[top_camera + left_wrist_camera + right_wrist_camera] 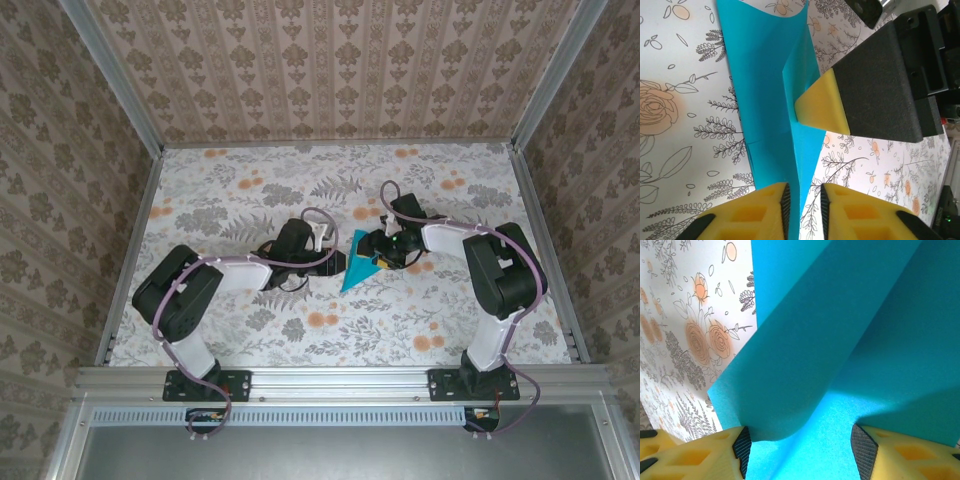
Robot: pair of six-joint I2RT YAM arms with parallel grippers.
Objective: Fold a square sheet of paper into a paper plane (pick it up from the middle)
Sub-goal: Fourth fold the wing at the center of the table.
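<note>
The teal-blue paper plane [358, 268] lies mid-table with its sharp point toward the near left. In the left wrist view the paper plane [770, 85] runs down into the narrow gap of my left gripper [804, 212]. That gripper is slightly open, with the paper's tip beside its left pad and bare table showing by the other. My right gripper [380, 252] stands at the plane's far right side. One of its yellow fingertips [822, 102] rests on the paper. In the right wrist view the right gripper [802, 452] is open wide over the paper plane [850, 340], and a raised flap curls against its left pad.
The floral table cover [300, 190] is boxed in by patterned walls [60, 150] on three sides with aluminium posts [535, 90] at the corners. A metal rail [340, 380] with both arm bases runs along the near edge.
</note>
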